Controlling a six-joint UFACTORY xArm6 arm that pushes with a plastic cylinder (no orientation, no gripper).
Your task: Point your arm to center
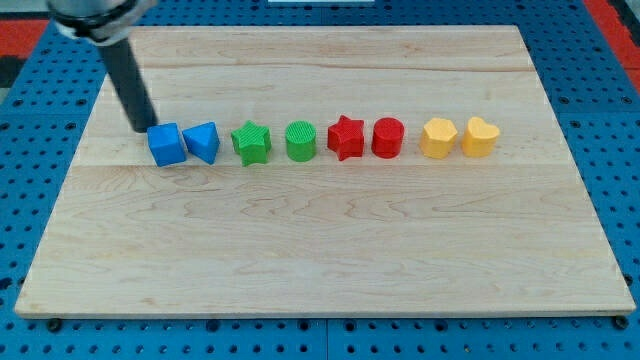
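My tip (143, 129) sits at the view's left, just beside the blue cube (166, 144), which starts a row of eight coloured blocks; the wooden board (320, 250) centre lies well to its right; the rod has no fingers

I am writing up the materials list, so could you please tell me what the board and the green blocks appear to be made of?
The pale wooden board looks like unfinished timber: visible grain and plank seams, matte. The green star-shaped block and the green cylinder block look like plastic, possibly 3D-printed, judging by fine ridges on their tops.
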